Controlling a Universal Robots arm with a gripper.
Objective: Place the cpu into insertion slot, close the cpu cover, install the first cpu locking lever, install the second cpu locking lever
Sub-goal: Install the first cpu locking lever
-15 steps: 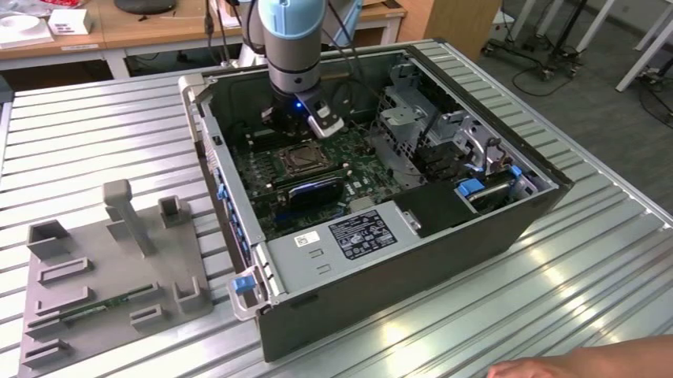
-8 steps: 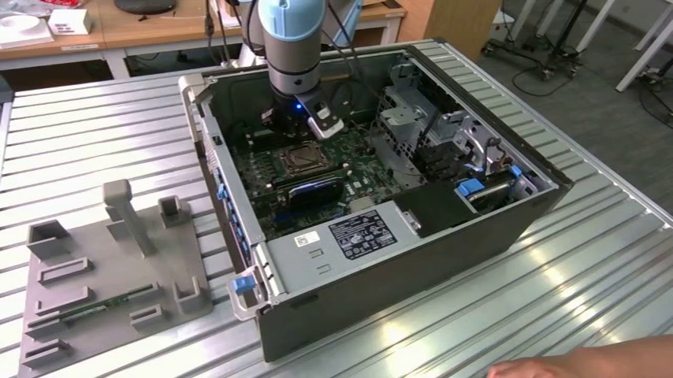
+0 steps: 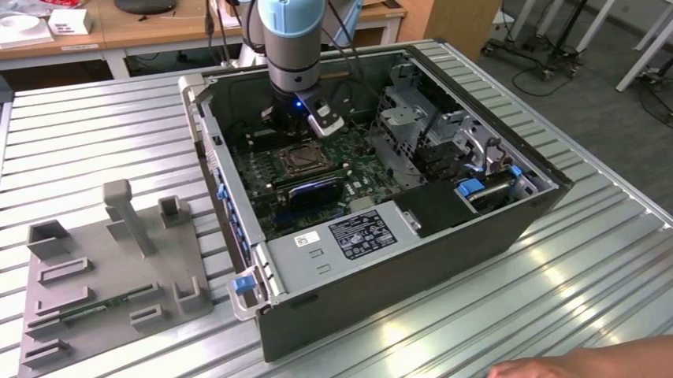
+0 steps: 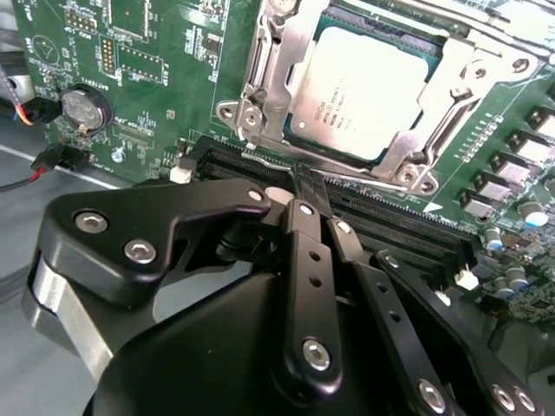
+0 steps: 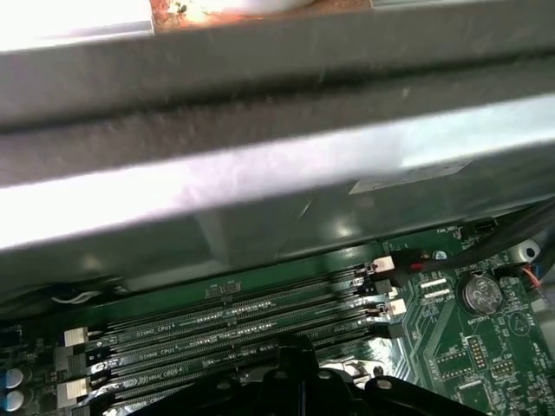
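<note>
Gripper, fingers together, low over memory slots just beside cpu; cpu sits under closed cpu cover on green mobo, open PC case.

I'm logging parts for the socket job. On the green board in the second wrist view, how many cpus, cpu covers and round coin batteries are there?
cpu: 1
cpu cover: 1
coin battery: 1
Total: 3
</note>
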